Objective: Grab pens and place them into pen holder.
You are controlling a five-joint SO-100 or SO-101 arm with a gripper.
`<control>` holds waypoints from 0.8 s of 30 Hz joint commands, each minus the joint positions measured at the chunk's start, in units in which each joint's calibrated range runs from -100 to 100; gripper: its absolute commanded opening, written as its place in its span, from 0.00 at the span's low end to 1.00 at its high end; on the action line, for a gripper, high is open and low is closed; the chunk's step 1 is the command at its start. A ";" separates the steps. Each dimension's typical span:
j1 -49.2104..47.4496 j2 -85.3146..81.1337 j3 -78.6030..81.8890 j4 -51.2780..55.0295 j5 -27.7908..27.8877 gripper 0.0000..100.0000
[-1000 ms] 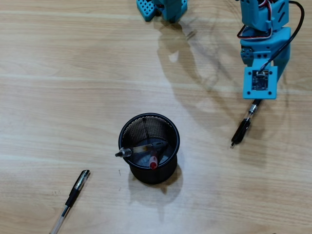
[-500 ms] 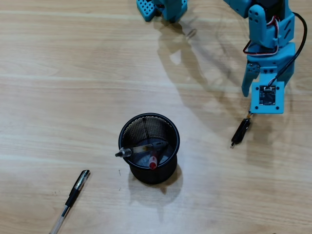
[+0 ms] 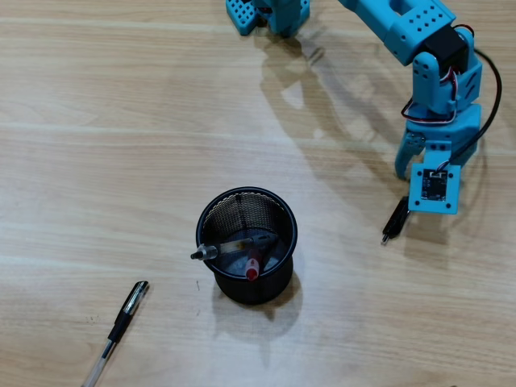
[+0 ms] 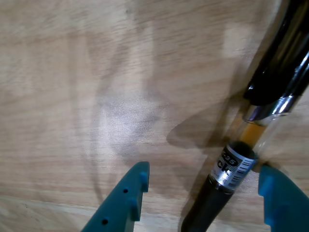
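One black pen lies on the table between the gripper's spread teal fingers, nearer the right one in the wrist view, with neither finger clearly pressing it. Well off to the gripper's left in the overhead view stands the holder with two pens leaning inside, a clear-grey pen and a red pen. Farthest away, beyond the holder, a capped pen lies flat on the wood
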 commanded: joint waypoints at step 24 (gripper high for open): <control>-0.66 2.49 -1.77 2.21 -2.63 0.02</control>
